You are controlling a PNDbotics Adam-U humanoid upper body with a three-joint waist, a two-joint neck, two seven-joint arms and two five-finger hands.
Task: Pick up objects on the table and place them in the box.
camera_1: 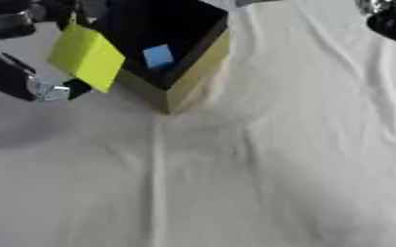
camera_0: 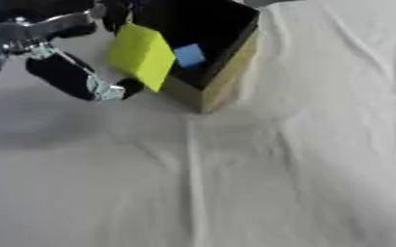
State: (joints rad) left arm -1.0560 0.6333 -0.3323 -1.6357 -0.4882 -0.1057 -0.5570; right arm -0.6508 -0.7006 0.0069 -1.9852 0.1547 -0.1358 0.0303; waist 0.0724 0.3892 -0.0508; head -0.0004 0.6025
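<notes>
Box [camera_0: 222, 82] at the top of the white cloth [camera_0: 303, 169], dark inside, tan walls, one corner pointing this way. Left hand [camera_0: 75, 77] sits at its left rim, fingers pinching a yellow block [camera_0: 142, 55] — tilted, right over the rim. Inside — a blue cube [camera_0: 189, 55] on the dark floor. Right hand [camera_1: 391, 21] peeks in at the top right corner; fingers can't be made out.

A wrinkled white cloth [camera_0: 277, 183] covers the whole table, filling the view from near edge to far. One long crease runs from the near edge toward the far middle. Soft light leaves a grey shadow at far left.
</notes>
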